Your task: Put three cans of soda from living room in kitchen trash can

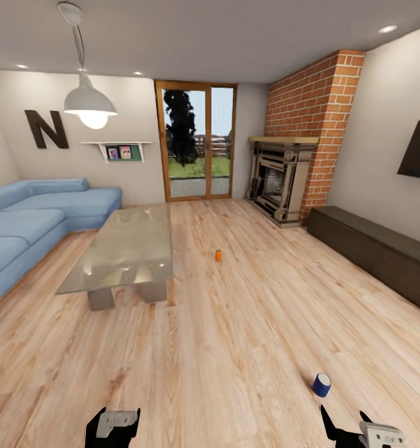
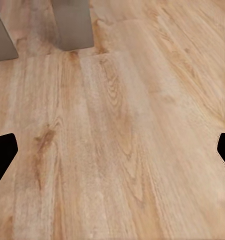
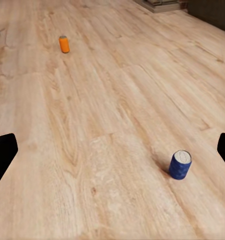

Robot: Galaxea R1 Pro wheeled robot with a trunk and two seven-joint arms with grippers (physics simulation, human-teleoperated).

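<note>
The blue can [image 1: 322, 384] stands upright on the wood floor [image 1: 234, 336], just ahead of my right pincer [image 1: 346, 429], whose fingers are spread wide with nothing between them. The orange can [image 1: 218, 255] stands upright well beyond, near the glass table [image 1: 126, 249]. My left pincer [image 1: 113, 426] hangs over bare planks, wide and empty too.

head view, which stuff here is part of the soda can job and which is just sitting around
Part of the job:
- blue can, upright on the wood floor near the right gripper
- orange can, upright on the floor beside the glass table

Just there:
- blue sofa
- brick fireplace
- dark low cabinet
- pendant lamp
- left gripper, holding nothing
</note>
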